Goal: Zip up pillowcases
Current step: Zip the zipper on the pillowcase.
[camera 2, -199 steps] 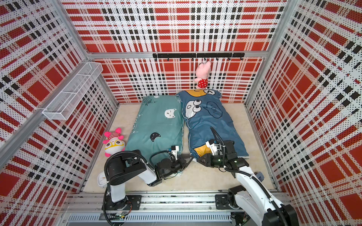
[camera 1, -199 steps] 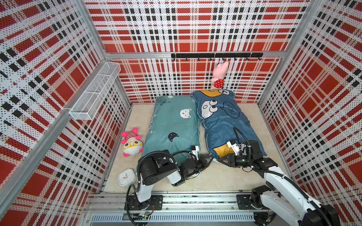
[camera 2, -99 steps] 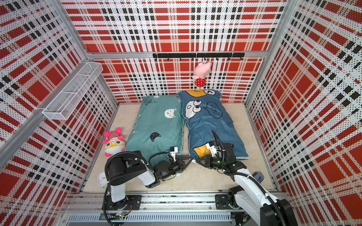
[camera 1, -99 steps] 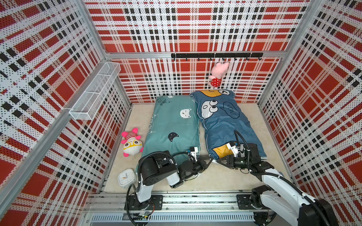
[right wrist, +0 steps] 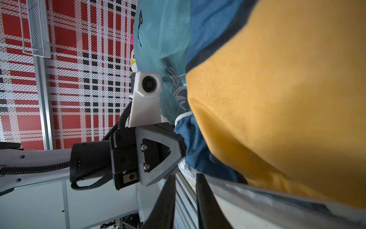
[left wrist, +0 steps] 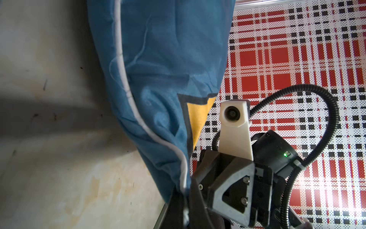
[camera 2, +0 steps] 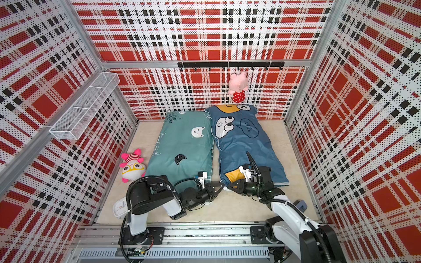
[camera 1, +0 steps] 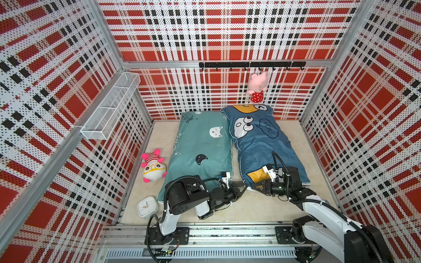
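Plaid walls point(camera 1: 227, 34) of red, white and black close in a beige worktop point(camera 1: 262, 209), where the two pillows lie side by side, long edges touching, far ends against the back wall. In both top views the teal pillow point(camera 1: 200, 145) is on the left and the blue pillow point(camera 1: 257, 145) on the right.

Both arms meet at the blue pillow's near end. The left gripper point(camera 1: 245, 185) has its jaws closed on that pillow's near left corner: in the left wrist view the blue cloth and its white piping run down to a point pinched at the gripper point(left wrist: 182, 200), and the right wrist view shows the same pinch from the side point(right wrist: 179, 152). The right gripper point(camera 1: 254, 187) sits just beside it, under the yellow patch point(camera 1: 256, 176). Its jaws stand a little apart point(right wrist: 185, 184), with their tips close to the pillow's near edge; whether they touch or grip anything there I cannot tell.

A speech bubble point(camera 1: 268, 131) on the blue pillow reads "WOW", seen upside down. White lettering on the teal pillow is too small to read surely.

The blue pillow is stuffed and creased towards the held corner, and has a big white googly-eyed face point(camera 1: 242, 125). The teal pillow lies smooth, with a white cat face point(camera 1: 215, 132) and a black one point(camera 1: 201, 159). No zip shows clearly in any view
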Controlling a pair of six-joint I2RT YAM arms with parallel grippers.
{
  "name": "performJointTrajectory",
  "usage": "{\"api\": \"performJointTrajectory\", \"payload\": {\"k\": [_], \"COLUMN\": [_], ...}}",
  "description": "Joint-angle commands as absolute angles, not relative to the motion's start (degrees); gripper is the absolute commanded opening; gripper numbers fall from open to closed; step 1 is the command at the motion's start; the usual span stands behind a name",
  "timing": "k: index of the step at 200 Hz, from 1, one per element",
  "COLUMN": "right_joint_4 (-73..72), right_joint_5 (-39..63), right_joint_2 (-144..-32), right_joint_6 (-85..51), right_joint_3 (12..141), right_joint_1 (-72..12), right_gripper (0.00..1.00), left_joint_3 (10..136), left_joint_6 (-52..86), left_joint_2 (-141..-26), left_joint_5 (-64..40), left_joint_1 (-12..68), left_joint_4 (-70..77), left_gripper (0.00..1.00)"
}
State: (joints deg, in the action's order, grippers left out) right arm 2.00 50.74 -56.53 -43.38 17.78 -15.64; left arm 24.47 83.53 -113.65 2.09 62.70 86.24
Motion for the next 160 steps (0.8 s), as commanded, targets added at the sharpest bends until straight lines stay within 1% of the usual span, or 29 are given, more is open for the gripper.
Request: {"api": "performJointTrajectory", "payload": {"k": [1,53,160], "right_joint_4": [-0.3,-2.8,-7.0], "right_joint_5": [50.9,51.7,51.9], "right_joint_2": [-57.2,-57.7,-58.3], "right_joint_6": [-43.3,-44.9,-47.5], "right_joint_3": [16.6,15.5,14.1], "right_joint_1": [-16.0,-16.1,-17.2], "right_gripper": [0.23,0.24,0.22], "left_joint_3": [25.2,25.7,26.7], "left_joint_6": [83.7,83.9,84.6], "left_joint_2": [-114.6,-115.0,-116.3], "left_joint_5": [1.5,1.6,1.8], "left_joint_1": [62.8,62.7,63.2], "left_joint_4": [90.0,89.9,89.9], "left_gripper": [0.00,0.00,0.00]}}
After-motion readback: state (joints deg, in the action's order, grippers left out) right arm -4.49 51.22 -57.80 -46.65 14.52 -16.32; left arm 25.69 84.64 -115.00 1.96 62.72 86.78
